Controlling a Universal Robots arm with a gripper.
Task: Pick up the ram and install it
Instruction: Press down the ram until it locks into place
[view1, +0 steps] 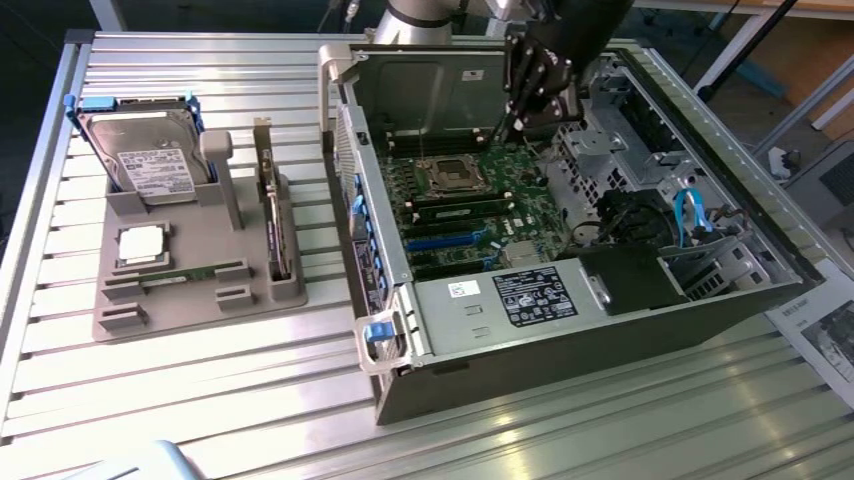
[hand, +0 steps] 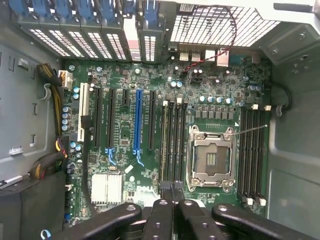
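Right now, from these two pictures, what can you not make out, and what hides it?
- Wrist view: the motherboard edge nearest the camera, hidden behind the end effector.
- Exterior view: whether the end effector holds anything; too small and dark against the case.
- Exterior view: the hard drive label's print, too small.
- Exterior view: the arm, its upper part cut off by the top edge.

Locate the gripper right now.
Exterior view: the gripper hangs inside the open computer case, over the motherboard, close by the processor socket.
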